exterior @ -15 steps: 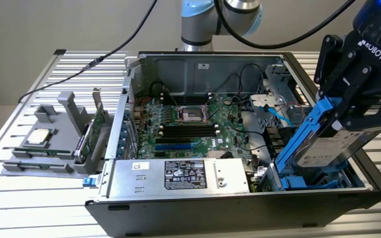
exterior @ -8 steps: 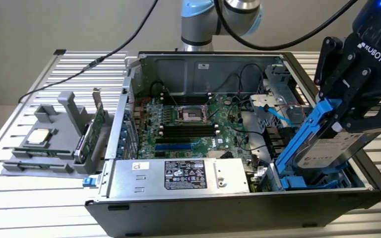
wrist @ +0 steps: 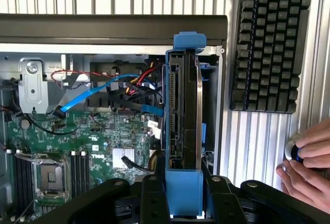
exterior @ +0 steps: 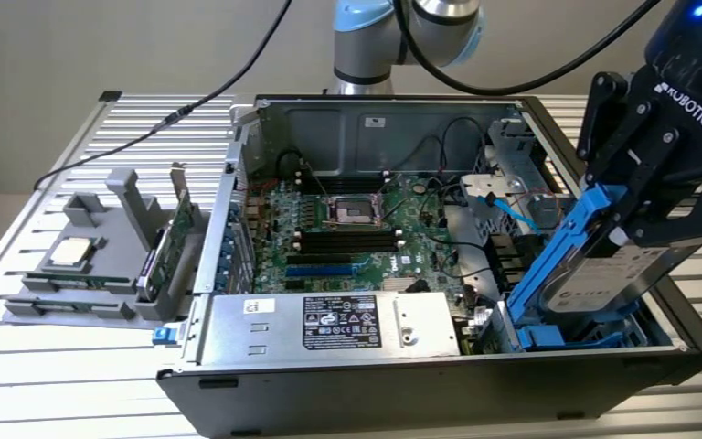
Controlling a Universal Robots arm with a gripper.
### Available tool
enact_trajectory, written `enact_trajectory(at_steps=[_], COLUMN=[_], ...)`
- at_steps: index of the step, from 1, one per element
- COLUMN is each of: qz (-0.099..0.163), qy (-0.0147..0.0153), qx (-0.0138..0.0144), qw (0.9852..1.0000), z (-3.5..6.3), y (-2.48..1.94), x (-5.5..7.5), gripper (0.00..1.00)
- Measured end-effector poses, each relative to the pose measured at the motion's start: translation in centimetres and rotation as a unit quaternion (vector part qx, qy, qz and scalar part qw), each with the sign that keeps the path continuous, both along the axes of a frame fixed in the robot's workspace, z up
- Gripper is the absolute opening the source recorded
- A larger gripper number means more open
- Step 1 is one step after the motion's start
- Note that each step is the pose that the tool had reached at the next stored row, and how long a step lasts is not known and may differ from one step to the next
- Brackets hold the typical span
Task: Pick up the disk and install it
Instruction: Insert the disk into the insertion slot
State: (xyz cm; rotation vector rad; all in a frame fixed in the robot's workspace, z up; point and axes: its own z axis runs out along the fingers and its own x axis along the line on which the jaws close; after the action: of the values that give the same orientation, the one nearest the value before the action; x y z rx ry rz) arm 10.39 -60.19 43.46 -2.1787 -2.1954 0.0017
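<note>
Installing: silver hard drive in blue carrier [exterior: 601, 274], lower right, upright in black computer case [exterior: 424, 389].
Jaws of black gripper [exterior: 629, 215] clamp it; seating likely needs it pushed straight down.

Robotics lab bench, by the look of it: a ribbed metal worktop [exterior: 70, 375] carries an opened computer case [exterior: 449, 398], its motherboard [exterior: 326, 238] bare to the room. Beside the case a grey fixture [exterior: 132, 197] racks a chip [exterior: 73, 251] and green circuit cards [exterior: 180, 242]. A grey-and-blue robot arm [exterior: 382, 37] rises behind, its claw [exterior: 625, 224] clamped on the disk [exterior: 607, 279] at the drive bay. A keyboard [wrist: 270, 43] lies on the slats, and a person's hand [wrist: 307, 167] holds a round knob [wrist: 294, 150]
</note>
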Motion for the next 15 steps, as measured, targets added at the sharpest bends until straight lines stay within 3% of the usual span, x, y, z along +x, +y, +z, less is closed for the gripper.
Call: enact_trajectory(at_steps=[15], qz=[0.000], qy=[0.0015], qx=[-0.0048], qw=[1.0000], z=[-0.57], y=[0.31], x=[0.00], gripper=[0.33])
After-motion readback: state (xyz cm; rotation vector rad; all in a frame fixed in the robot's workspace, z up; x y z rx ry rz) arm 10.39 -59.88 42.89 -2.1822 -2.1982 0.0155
